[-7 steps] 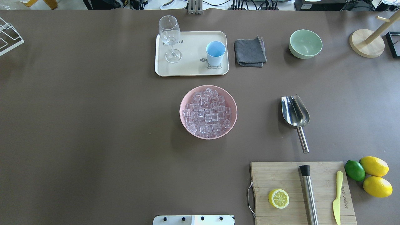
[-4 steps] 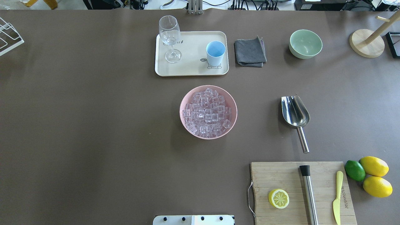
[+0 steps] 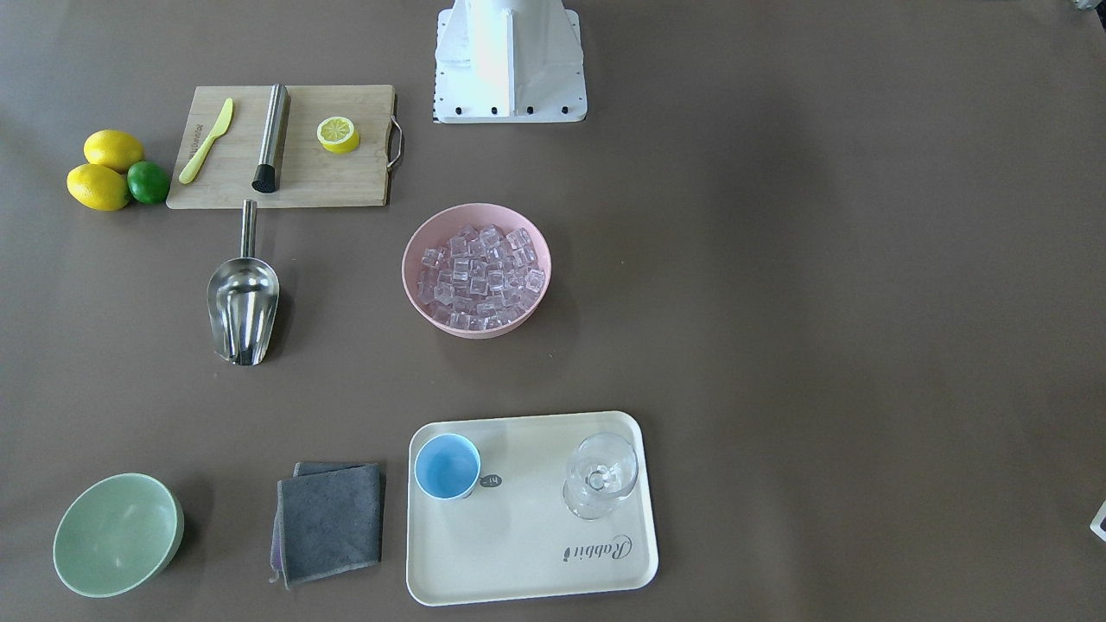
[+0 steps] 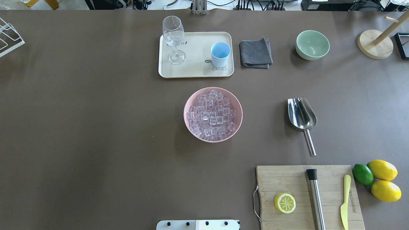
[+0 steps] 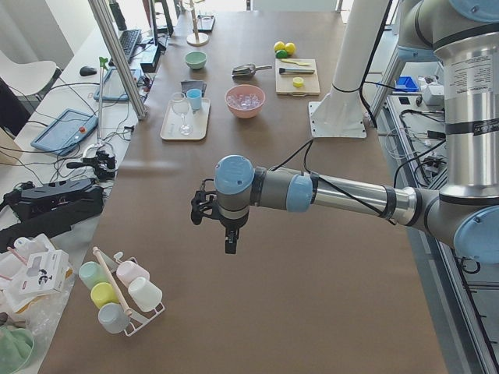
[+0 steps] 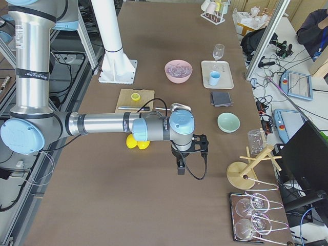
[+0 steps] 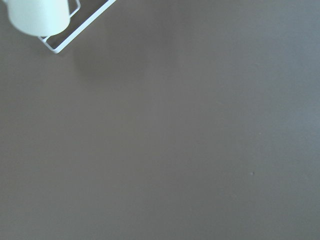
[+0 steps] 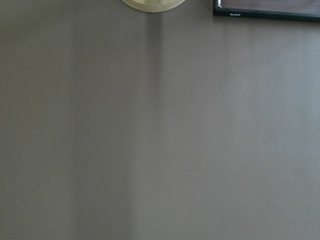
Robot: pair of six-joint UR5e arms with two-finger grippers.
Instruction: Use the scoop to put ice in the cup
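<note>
Scoop (image 4: pixel 302 115) flat on tabletop (image 4: pixel 96 127), robot's right side, handle toward robot base, trough away. Right arm (image 6: pixel 102 124) nearer. Both jaws' state: cannot tell.

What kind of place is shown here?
Most likely a robotics lab staged as a drinks counter, not a real bar. A large robot arm reaches over the table, a tablet lies beside it, and ice, a scoop and a cutting board are laid out like props.
</note>
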